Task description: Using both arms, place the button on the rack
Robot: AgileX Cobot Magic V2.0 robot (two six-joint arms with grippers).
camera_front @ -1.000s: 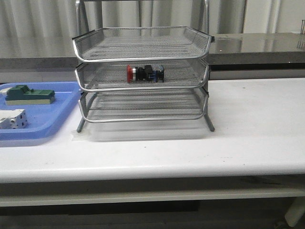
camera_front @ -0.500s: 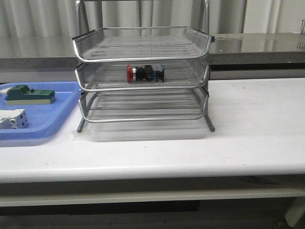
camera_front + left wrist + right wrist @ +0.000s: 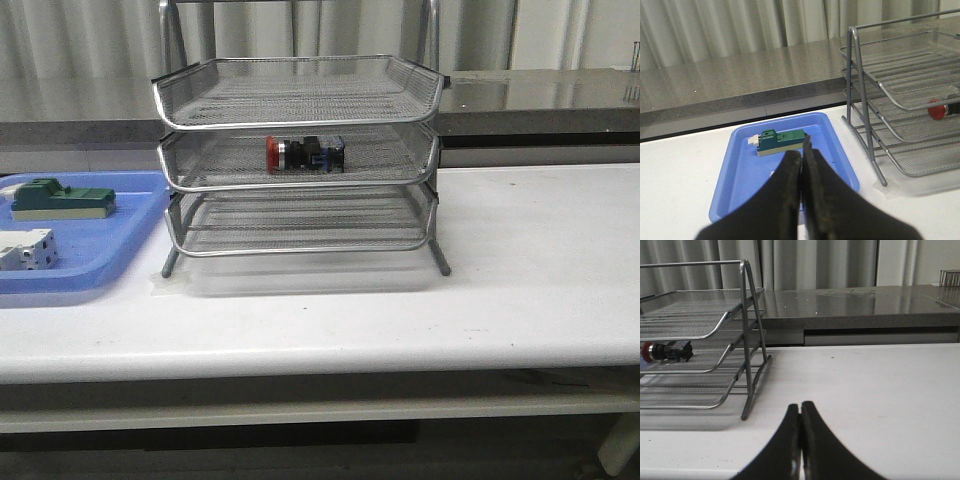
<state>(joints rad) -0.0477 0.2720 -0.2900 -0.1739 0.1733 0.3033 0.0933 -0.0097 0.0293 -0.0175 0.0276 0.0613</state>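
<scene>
The button (image 3: 305,153) lies on its side in the middle tray of the silver wire rack (image 3: 300,110), red head to the left. It also shows in the right wrist view (image 3: 666,351) and partly in the left wrist view (image 3: 942,108). The rack stands in the middle of the white table (image 3: 530,270). Neither arm shows in the front view. My left gripper (image 3: 802,150) is shut and empty above the blue tray (image 3: 740,175), left of the rack (image 3: 900,90). My right gripper (image 3: 800,407) is shut and empty over the table, right of the rack (image 3: 747,340).
A flat blue tray (image 3: 110,250) at the left of the table holds a green component (image 3: 60,198) and a white boxy component (image 3: 28,250). A grey counter (image 3: 540,100) runs along the back. The table's front edge (image 3: 320,365) is near.
</scene>
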